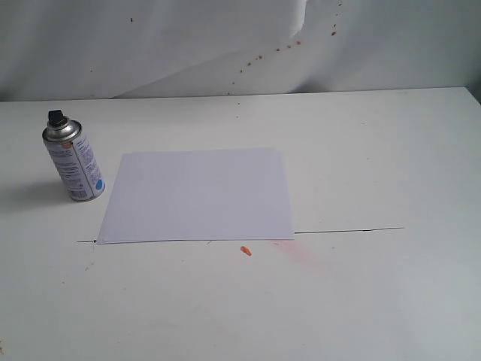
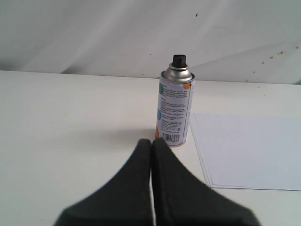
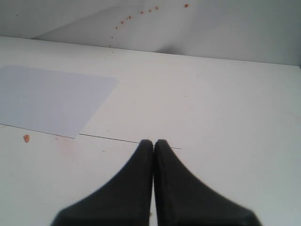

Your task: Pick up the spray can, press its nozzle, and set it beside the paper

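Black left gripper [image 2: 151, 141] and right gripper [image 3: 154, 141], both closed and empty, bases cropped.

One spray can [image 1: 74, 165] stands at the left, with one nozzle [image 1: 55, 117] on it. One sheet of paper [image 1: 199, 194] lies mid-scene, and one orange speck [image 1: 245, 250] lies just nearer. One table [image 1: 376, 150]. Two grippers: left gripper [image 2: 151, 143], right gripper [image 3: 154, 143].
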`<state>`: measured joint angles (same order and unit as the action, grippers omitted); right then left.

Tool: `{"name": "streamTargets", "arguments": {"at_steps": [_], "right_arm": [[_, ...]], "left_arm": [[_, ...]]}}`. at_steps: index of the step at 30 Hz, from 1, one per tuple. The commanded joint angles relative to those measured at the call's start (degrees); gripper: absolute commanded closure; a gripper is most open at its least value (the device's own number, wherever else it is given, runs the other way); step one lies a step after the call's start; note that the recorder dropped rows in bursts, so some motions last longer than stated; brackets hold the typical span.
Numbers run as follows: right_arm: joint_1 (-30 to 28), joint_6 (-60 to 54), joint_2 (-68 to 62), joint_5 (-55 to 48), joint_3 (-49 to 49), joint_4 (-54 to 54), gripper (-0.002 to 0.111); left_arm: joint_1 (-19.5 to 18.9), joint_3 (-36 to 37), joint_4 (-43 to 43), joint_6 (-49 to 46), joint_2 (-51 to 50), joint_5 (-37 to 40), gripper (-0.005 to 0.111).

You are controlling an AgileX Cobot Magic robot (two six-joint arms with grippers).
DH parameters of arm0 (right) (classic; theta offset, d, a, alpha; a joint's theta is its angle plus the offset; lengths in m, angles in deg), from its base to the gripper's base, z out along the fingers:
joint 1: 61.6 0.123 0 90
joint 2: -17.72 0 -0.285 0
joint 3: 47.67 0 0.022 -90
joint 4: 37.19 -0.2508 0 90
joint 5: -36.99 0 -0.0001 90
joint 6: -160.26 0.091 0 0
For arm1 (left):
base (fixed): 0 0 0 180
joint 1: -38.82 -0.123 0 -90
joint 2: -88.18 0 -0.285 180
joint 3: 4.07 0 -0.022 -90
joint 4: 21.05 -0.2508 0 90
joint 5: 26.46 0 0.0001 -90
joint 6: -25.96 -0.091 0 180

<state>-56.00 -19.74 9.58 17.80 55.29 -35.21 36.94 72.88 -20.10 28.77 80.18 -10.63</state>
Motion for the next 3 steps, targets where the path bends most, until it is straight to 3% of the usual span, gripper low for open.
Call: {"name": "streamTargets", "arguments": {"at_steps": [1,3], "right_arm": [[-0.4,0.0,0.4,0.1,-0.2,0.4,0.108],[-0.4,0.0,0.4,0.1,-0.2,0.4,0.108]], "left_arm": [[0.2,0.3,0.0,-0.1,0.2,-0.6,0.107],[0.2,0.3,0.0,-0.1,0.2,-0.6,0.107]]}}
